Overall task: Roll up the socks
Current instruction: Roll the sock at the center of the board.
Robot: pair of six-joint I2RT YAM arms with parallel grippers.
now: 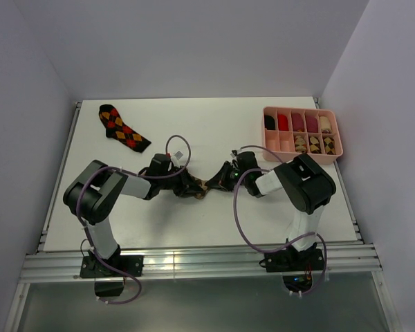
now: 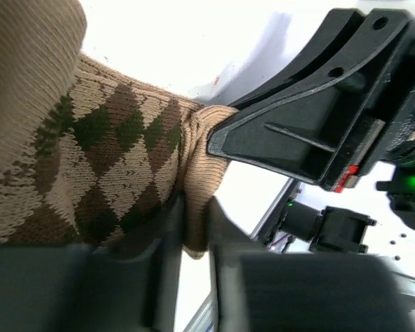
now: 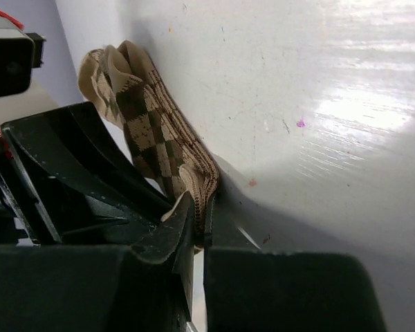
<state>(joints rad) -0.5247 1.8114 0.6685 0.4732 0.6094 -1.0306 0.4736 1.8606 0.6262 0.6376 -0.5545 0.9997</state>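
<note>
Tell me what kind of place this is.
Likely a robotics lab test cell: left arm and right arm bolted to a rail, a white table walled in on three sides, a pink divided tray.

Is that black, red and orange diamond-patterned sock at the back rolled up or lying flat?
Lying flat: the black, red and orange argyle sock stretches out unrolled on the white table.

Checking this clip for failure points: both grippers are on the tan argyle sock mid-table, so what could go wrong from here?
1. The right gripper pinches only a thin edge of the tan sock, so the fabric may slip out when pulled.
2. The left gripper sits almost against the right one on the same sock end, so any further move could make them collide.
</note>
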